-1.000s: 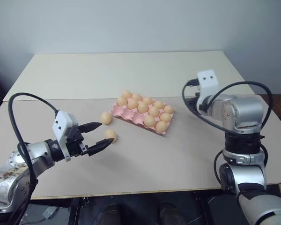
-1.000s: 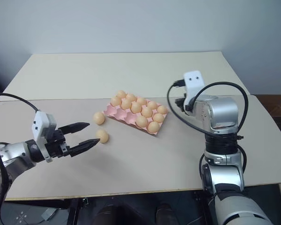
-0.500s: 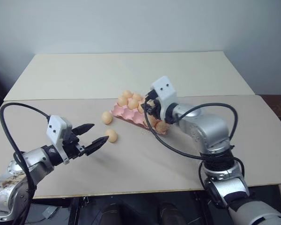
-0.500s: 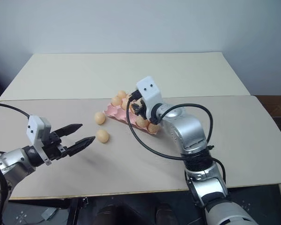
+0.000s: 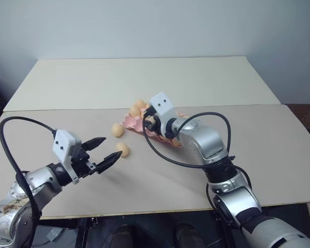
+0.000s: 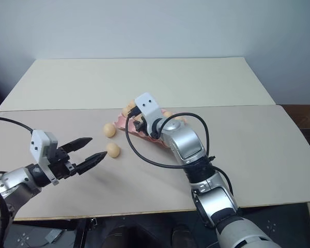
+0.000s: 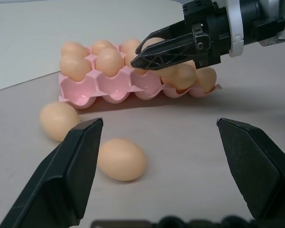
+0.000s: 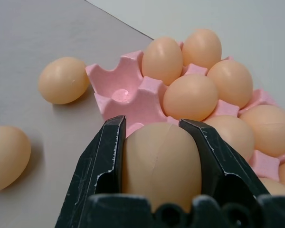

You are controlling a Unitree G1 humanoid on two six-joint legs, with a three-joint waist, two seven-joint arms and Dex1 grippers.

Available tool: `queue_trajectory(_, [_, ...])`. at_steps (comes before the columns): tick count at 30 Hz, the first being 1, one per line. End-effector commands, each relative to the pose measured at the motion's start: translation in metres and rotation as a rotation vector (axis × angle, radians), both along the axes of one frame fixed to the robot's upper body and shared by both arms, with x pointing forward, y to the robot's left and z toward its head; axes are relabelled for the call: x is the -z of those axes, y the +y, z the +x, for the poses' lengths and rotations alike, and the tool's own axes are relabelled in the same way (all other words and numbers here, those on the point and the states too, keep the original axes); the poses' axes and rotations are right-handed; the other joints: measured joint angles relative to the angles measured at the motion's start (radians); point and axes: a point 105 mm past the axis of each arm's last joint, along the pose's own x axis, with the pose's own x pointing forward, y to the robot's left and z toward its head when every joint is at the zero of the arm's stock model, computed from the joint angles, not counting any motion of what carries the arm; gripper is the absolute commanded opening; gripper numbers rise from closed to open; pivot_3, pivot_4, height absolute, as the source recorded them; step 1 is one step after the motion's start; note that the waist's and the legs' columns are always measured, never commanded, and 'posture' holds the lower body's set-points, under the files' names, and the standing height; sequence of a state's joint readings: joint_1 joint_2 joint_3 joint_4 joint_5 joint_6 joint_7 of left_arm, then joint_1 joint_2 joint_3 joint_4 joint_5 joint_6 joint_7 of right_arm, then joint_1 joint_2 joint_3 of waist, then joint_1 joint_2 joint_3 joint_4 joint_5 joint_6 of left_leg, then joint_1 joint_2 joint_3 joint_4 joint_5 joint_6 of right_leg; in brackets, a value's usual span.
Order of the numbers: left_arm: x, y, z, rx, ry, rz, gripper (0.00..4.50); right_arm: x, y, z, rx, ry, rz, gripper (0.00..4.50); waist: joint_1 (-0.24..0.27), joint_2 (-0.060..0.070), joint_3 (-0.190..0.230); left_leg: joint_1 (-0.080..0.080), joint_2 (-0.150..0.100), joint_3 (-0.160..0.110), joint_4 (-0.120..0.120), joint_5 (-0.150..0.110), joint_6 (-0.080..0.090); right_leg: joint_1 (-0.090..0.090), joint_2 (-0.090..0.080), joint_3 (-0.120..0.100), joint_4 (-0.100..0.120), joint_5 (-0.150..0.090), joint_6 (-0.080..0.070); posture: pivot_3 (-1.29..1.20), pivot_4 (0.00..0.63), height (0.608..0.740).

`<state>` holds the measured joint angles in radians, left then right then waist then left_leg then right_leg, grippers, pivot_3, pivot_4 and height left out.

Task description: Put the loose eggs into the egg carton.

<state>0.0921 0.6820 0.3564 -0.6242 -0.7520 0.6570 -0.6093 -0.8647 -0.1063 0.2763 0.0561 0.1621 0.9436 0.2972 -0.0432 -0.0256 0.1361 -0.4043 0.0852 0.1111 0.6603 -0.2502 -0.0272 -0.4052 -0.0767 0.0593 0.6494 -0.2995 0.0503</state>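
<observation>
Our left gripper gapes empty, with two loose eggs on the table just ahead of its tips. Beyond them, the one egg carton is mostly filled, with three cups bare. Our right gripper clasps a third egg over the carton's near row, so three are left to seat.

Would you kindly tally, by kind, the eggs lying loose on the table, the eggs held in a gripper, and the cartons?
Loose eggs on the table: 2
Held egg in the right gripper: 1
Egg carton: 1
Total: 4
</observation>
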Motion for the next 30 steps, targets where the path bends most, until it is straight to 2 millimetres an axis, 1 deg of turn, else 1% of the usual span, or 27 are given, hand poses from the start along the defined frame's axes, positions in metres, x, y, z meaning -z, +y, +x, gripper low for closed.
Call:
queue_trajectory(1, [-0.01,-0.007,-0.006,0.028,-0.046,0.0,4.17,-0.016,0.006,0.002,-0.014,-0.07,0.01,1.63,0.0,0.0,0.0,0.0,0.0,0.0,0.0,0.0,0.0,0.0,0.0,0.0,0.0,0.0,0.0,0.0,0.15,0.74])
queue_trajectory(9, [-0.011,-0.008,-0.007,0.023,-0.049,-0.001,4.17,-0.01,0.004,0.008,0.012,-0.056,0.002,1.63,-0.001,0.0,0.0,0.0,0.0,0.0,0.0,0.0,0.0,0.0,0.0,0.0,0.0,0.0,0.0,0.0,0.15,0.74])
queue_trajectory(11, [-0.012,-0.008,-0.008,0.022,-0.048,0.001,4.17,-0.01,0.003,0.01,0.027,-0.062,0.003,2.37,-0.001,0.0,0.0,0.0,0.0,0.0,0.0,0.0,0.0,0.0,0.0,0.0,0.0,0.0,0.0,0.0,0.15,0.74])
queue_trajectory(13, [-0.012,-0.007,-0.008,0.021,-0.048,0.001,4.17,-0.01,0.003,0.012,0.034,-0.067,0.006,2.94,-0.001,0.0,0.0,0.0,0.0,0.0,0.0,0.0,0.0,0.0,0.0,0.0,0.0,0.0,0.0,0.0,0.15,0.74])
queue_trajectory(17, [-0.012,-0.007,-0.008,0.022,-0.047,-0.001,4.17,-0.013,0.001,0.015,0.048,-0.077,0.016,4.33,-0.001,0.0,0.0,0.0,0.0,0.0,0.0,0.0,0.0,0.0,0.0,0.0,0.0,0.0,0.0,0.0,0.15,0.74])
queue_trajectory(18, [-0.012,-0.007,-0.008,0.023,-0.046,-0.001,4.17,-0.014,0.0,0.016,0.05,-0.08,0.019,4.46,-0.001,0.0,0.0,0.0,0.0,0.0,0.0,0.0,0.0,0.0,0.0,0.0,0.0,0.0,0.0,0.0,0.15,0.74])
queue_trajectory(23, [-0.013,-0.006,-0.008,0.026,-0.043,0.001,4.17,-0.027,-0.002,0.011,0.018,-0.111,0.035,4.46,0.0,0.0,0.0,0.0,0.0,0.0,0.0,0.0,0.0,0.0,0.0,0.0,0.0,0.0,0.0,0.0,0.15,0.74])
queue_trajectory(26, [-0.013,-0.004,-0.007,0.021,-0.043,0.007,4.17,-0.04,-0.006,0.002,-0.04,-0.143,0.051,4.46,0.0,0.0,0.0,0.0,0.0,0.0,0.0,0.0,0.0,0.0,0.0,0.0,0.0,0.0,0.0,0.0,0.15,0.74])
queue_trajectory(28, [-0.015,0.0,-0.005,0.004,-0.048,0.012,4.17,-0.046,-0.014,-0.008,-0.082,-0.147,0.07,4.46,0.001,0.0,0.0,0.0,0.0,0.0,0.0,0.0,0.0,0.0,0.0,0.0,0.0,0.0,0.0,0.0,0.15,0.74])
queue_trajectory(30, [-0.016,0.004,-0.005,-0.016,-0.048,0.022,4.17,-0.051,-0.027,-0.02,-0.153,-0.173,0.067,4.46,0.002,0.0,0.0,0.0,0.0,0.0,0.0,0.0,0.001,0.0,0.0,0.0,-0.001,0.0,0.0,0.0,0.15,0.74])
